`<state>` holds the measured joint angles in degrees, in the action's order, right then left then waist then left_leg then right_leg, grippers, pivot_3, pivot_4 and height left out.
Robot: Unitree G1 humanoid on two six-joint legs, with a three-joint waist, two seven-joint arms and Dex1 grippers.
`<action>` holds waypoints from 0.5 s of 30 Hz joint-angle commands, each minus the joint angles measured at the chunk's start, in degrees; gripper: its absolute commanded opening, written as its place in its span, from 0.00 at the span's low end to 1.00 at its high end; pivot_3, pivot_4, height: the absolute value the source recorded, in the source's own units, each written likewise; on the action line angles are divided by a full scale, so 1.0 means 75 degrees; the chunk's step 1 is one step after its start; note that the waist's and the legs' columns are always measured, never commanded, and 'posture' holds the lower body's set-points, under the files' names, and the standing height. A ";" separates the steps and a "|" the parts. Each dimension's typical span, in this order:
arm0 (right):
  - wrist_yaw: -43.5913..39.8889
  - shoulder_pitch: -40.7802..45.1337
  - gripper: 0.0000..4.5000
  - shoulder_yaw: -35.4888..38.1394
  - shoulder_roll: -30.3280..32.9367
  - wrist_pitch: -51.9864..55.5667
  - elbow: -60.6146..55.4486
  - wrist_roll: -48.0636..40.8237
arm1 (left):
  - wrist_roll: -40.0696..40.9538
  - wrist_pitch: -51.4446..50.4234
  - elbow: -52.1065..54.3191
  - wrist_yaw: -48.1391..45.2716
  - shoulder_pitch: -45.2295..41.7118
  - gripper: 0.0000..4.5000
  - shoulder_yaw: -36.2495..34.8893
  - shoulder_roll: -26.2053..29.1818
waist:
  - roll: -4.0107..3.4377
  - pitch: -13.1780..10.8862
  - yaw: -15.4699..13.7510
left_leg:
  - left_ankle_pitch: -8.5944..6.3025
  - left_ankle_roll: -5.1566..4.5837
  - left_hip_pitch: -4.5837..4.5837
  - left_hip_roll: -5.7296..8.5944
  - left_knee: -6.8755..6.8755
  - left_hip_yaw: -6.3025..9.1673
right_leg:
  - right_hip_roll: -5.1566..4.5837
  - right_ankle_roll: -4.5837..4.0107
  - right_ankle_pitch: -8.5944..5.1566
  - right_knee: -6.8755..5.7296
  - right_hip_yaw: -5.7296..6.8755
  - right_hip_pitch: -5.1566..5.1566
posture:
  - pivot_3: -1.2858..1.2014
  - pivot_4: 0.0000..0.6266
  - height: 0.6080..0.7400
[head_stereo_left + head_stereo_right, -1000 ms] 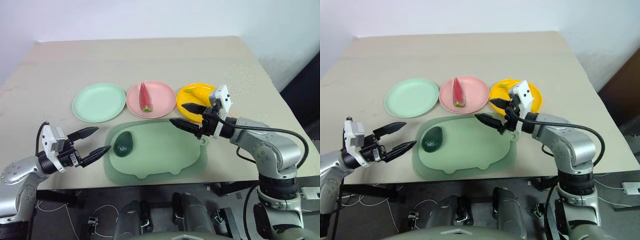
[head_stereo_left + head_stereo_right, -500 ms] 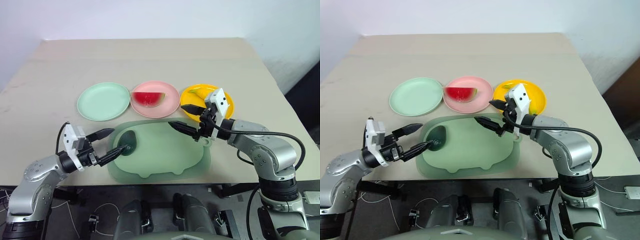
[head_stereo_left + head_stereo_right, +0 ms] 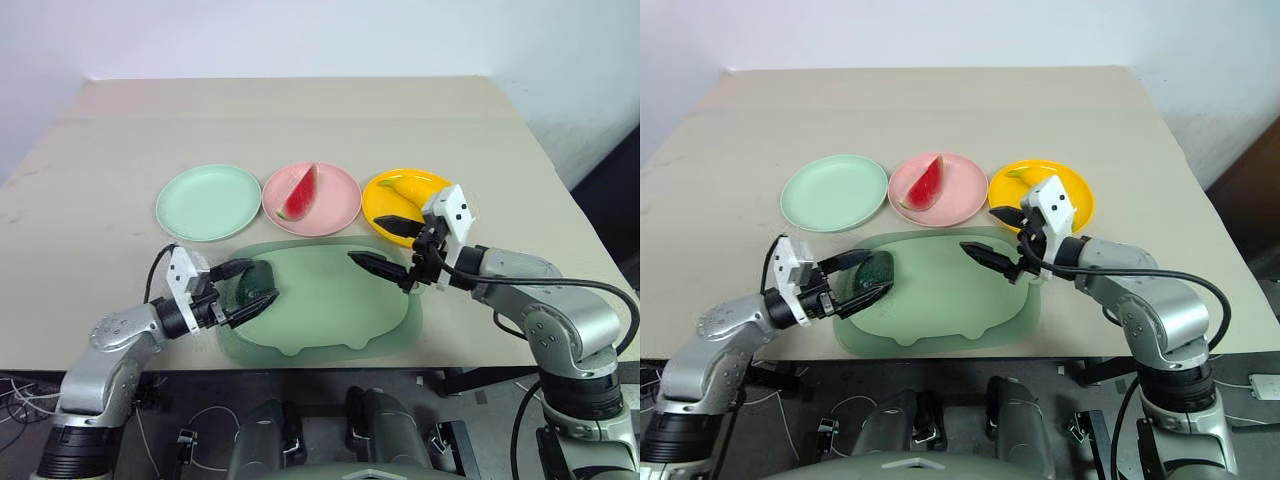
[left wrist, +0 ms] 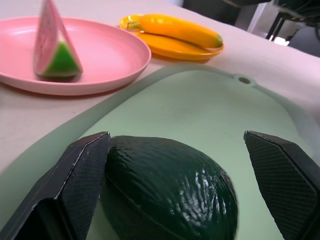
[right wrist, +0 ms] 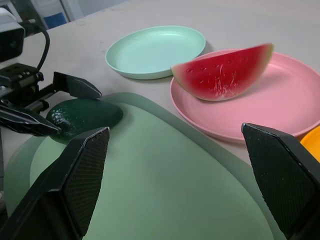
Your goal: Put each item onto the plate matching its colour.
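The dark green avocado (image 3: 251, 285) lies on the left end of the pale green mat (image 3: 330, 300). My left gripper (image 3: 265, 281) is open and straddles it. In the left wrist view one finger (image 4: 80, 185) sits close against the avocado (image 4: 170, 192) and the other finger (image 4: 285, 180) stands well apart. The red watermelon wedge (image 3: 300, 192) rests on the pink plate (image 3: 340, 205). The yellow banana (image 3: 405, 186) lies on the yellow plate (image 3: 385, 210). The mint green plate (image 3: 208, 202) holds nothing. My right gripper (image 3: 365, 238) hovers open and empty above the mat's right part.
The three plates stand in a row just behind the mat on the beige table (image 3: 300, 120). The mat's tab with a hole (image 4: 244, 79) points to the right. The table's front edge runs close below the mat.
My left gripper has moved right, from beside the mat to around the avocado, staying open. The watermelon wedge has turned on the pink plate. The right gripper has hardly moved.
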<state>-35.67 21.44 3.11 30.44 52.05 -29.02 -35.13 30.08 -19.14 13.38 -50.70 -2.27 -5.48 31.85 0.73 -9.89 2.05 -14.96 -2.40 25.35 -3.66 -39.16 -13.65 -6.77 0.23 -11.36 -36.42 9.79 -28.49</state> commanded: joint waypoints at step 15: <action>0.0356 -0.0011 1.00 0.0084 0.0202 -0.0151 -0.0282 -0.0012 | -0.0590 0.0109 -0.0352 0.0004 -0.0418 0.70 0.0217 0.0136 | 0.0000 0.0000 -0.0007 | 0.0000 0.0000 0.0000 0.0000 -0.0001 0.0000 | 0.0000 0.0000 0.0000 0.0001 0.0002 0.0002 | 0.52 0.24 0.67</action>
<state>-33.38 21.15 3.11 31.62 52.08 -29.08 -35.03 24.92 -18.60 9.94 -49.91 -4.55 -3.34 32.28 0.73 -9.89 2.00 -14.96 -2.40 25.35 -3.67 -39.17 -13.65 -6.77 0.23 -11.36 -36.42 9.81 -28.48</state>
